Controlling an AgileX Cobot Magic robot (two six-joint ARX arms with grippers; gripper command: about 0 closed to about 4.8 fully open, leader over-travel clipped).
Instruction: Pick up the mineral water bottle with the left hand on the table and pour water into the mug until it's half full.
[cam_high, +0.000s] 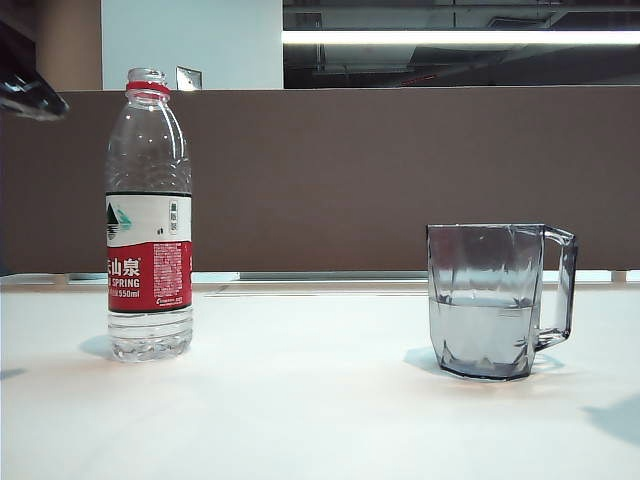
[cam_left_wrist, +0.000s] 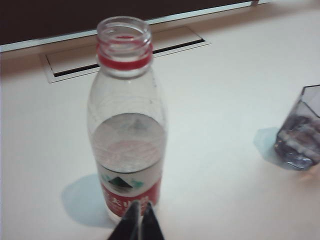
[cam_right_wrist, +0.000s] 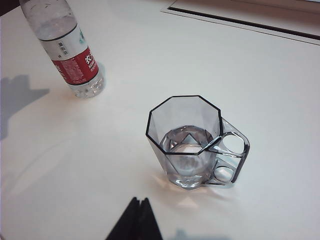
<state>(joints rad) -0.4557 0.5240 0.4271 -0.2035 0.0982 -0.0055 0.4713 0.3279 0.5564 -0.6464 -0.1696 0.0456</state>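
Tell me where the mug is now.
In the exterior view the mug stands upright on the right of the table, well apart from the bottle on the left.

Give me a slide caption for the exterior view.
Uncapped water bottle and half-full glass mug standing apart on a white table.

Before me the mineral water bottle (cam_left_wrist: 127, 125) is clear ribbed plastic (glossy label), the mug (cam_right_wrist: 190, 145) faceted tinted glass, the table (cam_high: 300, 420) matt white.
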